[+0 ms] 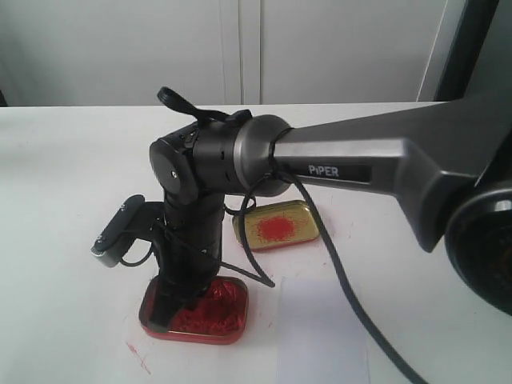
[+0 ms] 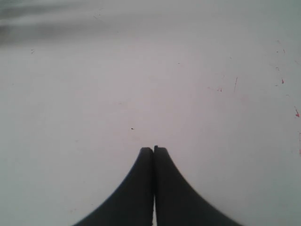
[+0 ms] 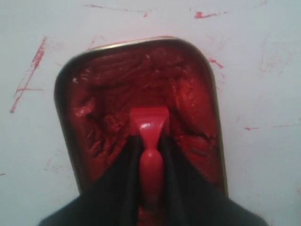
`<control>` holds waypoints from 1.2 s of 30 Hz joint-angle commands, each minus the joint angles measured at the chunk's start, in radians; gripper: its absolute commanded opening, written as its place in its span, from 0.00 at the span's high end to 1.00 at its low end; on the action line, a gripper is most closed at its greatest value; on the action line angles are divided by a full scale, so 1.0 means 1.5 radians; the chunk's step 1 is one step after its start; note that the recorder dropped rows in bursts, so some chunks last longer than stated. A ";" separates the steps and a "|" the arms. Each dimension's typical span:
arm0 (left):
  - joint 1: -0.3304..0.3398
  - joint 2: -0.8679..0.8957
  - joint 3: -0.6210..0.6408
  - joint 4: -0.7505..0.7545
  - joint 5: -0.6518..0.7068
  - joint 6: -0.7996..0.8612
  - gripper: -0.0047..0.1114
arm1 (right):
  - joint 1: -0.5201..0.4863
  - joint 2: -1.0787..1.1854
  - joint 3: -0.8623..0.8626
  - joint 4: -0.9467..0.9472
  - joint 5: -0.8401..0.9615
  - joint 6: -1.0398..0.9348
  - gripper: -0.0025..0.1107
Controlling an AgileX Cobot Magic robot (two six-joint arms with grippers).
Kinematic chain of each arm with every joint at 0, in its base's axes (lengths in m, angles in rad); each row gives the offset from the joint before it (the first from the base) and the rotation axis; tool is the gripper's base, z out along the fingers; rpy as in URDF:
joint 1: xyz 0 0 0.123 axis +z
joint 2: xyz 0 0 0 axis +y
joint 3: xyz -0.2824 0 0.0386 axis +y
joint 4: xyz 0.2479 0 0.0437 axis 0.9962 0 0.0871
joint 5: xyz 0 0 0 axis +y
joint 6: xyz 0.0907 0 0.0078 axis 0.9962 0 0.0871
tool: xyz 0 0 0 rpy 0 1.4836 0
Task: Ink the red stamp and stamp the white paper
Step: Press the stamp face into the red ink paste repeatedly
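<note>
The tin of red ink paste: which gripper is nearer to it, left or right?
Right. The right gripper holds the red stamp directly over the paste in the tin. The left gripper, shut, sees only bare table; no tin is in its view.

The stamp point(image 3: 149, 125) is red. The ink tin point(image 1: 196, 336) is dark red. The lid point(image 1: 304, 218) is gold with a red blot.

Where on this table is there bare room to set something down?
Free: the tabletop left of the ink tin, and the far strip behind the right arm. Crowded: tin with the red stamp, gold lid and white paper, clustered together.
</note>
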 commanded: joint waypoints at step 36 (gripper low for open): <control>-0.004 -0.003 0.003 -0.002 -0.001 0.000 0.96 | 0.000 -0.017 0.004 0.006 0.013 0.008 0.98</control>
